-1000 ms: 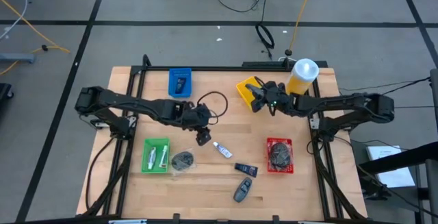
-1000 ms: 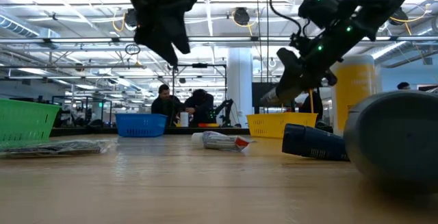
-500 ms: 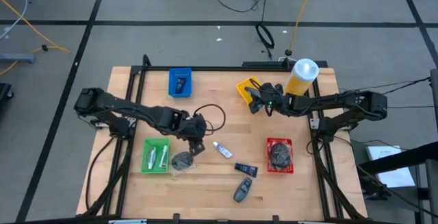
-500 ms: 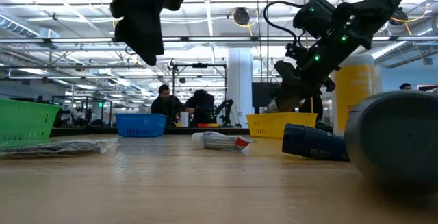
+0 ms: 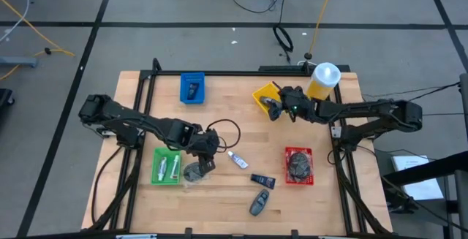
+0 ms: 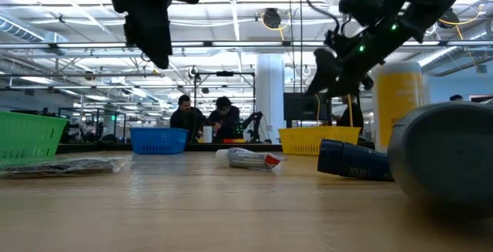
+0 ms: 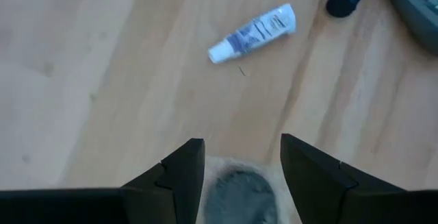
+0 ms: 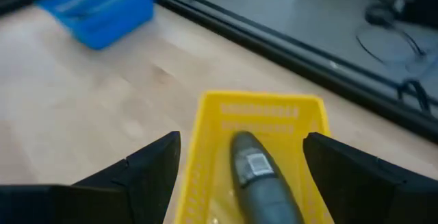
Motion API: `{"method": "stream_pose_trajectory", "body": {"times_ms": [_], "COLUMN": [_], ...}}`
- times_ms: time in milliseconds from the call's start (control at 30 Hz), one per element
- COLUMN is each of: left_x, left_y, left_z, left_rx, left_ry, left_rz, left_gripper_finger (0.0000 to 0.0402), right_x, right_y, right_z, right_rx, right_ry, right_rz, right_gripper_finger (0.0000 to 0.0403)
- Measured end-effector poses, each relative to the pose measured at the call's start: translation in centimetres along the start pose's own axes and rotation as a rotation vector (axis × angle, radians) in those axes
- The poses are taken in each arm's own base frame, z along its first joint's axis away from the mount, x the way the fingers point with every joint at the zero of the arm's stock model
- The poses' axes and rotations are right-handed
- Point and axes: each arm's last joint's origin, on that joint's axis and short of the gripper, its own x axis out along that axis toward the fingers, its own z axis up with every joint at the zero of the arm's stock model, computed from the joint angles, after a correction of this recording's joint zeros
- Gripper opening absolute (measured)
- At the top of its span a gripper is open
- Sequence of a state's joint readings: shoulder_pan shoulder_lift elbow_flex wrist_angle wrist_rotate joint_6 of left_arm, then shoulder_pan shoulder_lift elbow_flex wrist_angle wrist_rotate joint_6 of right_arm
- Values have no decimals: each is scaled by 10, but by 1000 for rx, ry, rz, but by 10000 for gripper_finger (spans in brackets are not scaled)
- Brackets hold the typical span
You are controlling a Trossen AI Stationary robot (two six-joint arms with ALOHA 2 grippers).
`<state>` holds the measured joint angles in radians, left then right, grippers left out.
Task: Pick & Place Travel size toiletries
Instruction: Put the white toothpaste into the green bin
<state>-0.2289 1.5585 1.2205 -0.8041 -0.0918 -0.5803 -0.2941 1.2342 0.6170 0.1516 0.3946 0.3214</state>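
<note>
My left gripper (image 5: 207,158) hangs open above a grey round wrapped pad (image 7: 239,191) that lies flat on the wood at the near left; its fingers stand over the pad's two sides, well clear of it. A small white tube (image 7: 252,33), a dark-blue mini tube (image 5: 262,180) and a dark-grey oblong piece (image 5: 258,203) lie on the table toward the near edge. My right gripper (image 8: 241,138) is open over the yellow tray (image 8: 205,155) at the far right. Another dark-grey oblong piece (image 8: 256,176) lies inside that tray, below the fingers.
A green tray (image 5: 167,165) holding two tubes sits just left of the pad. A blue tray (image 5: 192,88) stands at the far left and a red tray (image 5: 297,165) with a grey pad at the right. A large yellow bottle (image 5: 322,80) stands to the right of the yellow tray.
My left gripper has gone toward the table's near edge and left, from beside the white tube to above the grey pad, tipping further down. My right gripper has stayed over the yellow tray and rolled a little; the oblong thing seen at its fingers in the low view is gone from there.
</note>
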Motion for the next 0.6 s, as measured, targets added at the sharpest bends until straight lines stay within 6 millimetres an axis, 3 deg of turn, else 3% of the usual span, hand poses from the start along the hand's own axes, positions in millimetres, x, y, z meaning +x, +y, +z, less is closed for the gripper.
{"method": "stream_pose_trajectory", "body": {"times_ms": [267, 600], "left_x": [0, 5], "left_y": [1, 7], "left_z": [13, 38], "left_rx": [276, 584], "left_ry": [-127, -292], "left_rz": [35, 67], "left_gripper_finger": [187, 197], "right_x": [-46, -93], "right_y": [12, 22], "right_z": [20, 30], "right_rx": [-58, -132], "right_ry": [-123, -274], "right_rz": [254, 414], "right_gripper_finger": [286, 286]}}
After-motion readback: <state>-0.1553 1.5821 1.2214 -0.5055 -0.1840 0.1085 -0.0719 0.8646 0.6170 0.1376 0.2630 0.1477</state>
